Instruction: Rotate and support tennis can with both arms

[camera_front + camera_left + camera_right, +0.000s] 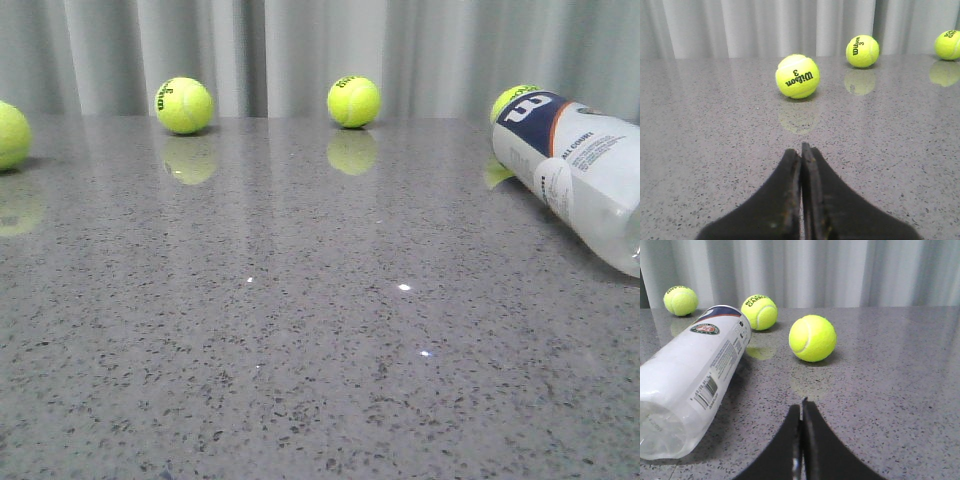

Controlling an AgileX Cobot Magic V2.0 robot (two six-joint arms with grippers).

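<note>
The tennis can [692, 377] lies on its side at the right of the bench [300, 350], its long axis running from near to far, clear end nearest the right gripper [801, 410]. That gripper is pressed closed and empty, just beside the can. The left gripper [801, 155], likewise closed on nothing, faces tennis balls, so the right arm is likely nearer.
</note>
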